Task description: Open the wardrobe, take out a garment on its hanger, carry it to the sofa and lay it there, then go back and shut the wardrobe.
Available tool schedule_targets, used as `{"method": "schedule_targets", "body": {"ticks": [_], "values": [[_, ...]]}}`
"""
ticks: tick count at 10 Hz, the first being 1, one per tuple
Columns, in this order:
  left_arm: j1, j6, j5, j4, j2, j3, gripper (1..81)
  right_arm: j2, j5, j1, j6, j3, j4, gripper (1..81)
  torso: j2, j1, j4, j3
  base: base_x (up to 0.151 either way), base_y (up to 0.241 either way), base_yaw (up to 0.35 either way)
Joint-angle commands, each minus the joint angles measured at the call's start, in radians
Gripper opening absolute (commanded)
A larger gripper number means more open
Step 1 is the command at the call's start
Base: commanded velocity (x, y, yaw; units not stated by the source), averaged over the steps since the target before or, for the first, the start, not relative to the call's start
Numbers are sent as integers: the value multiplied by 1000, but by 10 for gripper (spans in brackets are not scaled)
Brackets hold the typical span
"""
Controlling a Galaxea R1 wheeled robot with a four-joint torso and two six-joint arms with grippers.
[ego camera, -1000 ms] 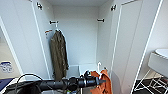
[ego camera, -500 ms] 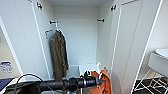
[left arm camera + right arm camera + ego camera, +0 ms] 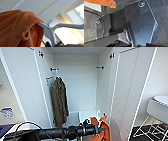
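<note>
My left gripper (image 3: 101,129) clamped the hanger (image 3: 50,30); the garment (image 3: 18,27) looked soft, light, slippery. Right pincer: couldn't tell.

Orange hoodie (image 3: 102,129) cut off by the head view's lower edge, partly behind the left arm (image 3: 62,133). Hanger (image 3: 50,29) hook visible; jaws too unclear to judge. Chair (image 3: 156,112) cropped at right edge.

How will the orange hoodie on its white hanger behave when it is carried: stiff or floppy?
The orange hoodie is probably floppy: its cloth folds and sags over the white hanger. It likely swings when carried. The hanger looks rigid, so it should keep its shape.
</note>
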Motion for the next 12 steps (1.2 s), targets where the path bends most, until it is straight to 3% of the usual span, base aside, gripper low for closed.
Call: {"method": "schedule_targets", "body": {"ticks": [1,8,12], "values": [[-171,6,-96,26,10,57,10,5,-56,42,2,7,9,811,0,0,0,0,-96,0,0],[-137,9,-96,49,5,67,10,5,-55,42,2,9,10,811,0,0,0,0,-96,0,0],[-122,9,-94,64,-4,79,10,5,-47,41,2,9,10,811,-1,-1,0,1,0,0,0]]}}
